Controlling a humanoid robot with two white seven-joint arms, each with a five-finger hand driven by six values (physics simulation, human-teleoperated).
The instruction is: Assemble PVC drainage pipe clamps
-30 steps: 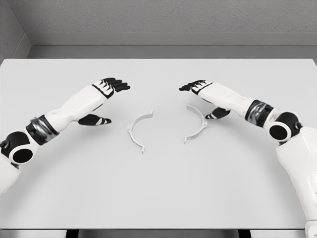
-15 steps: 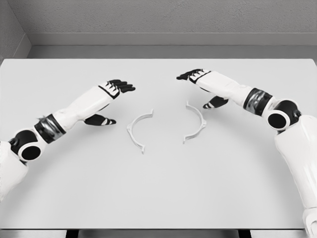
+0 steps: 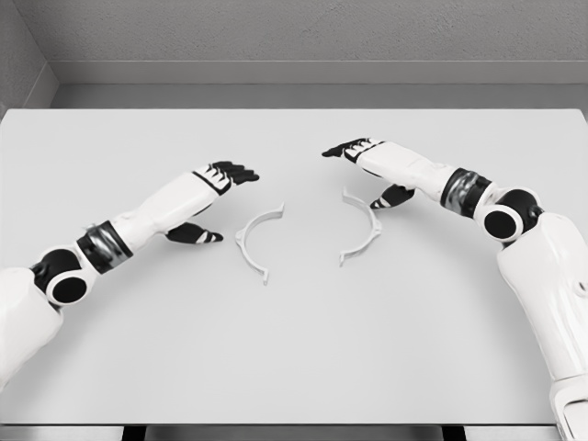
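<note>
Two white half-clamps lie flat mid-table, open sides facing each other w/ a gap between, not touching. Left half-clamp (image 3: pixel 254 242) sits just right of the left hand (image 3: pixel 217 188); that hand hovers, fingers spread, thumb hanging below, holding nothing. Right half-clamp (image 3: pixel 361 226) lies just below the right hand (image 3: pixel 366 163), also spread and empty, thumb near the clamp's upper end. Table (image 3: pixel 294 367) has lots of bare room toward the near edge and both side edges; back edge stops short of the grey wall (image 3: pixel 294 37).
</note>
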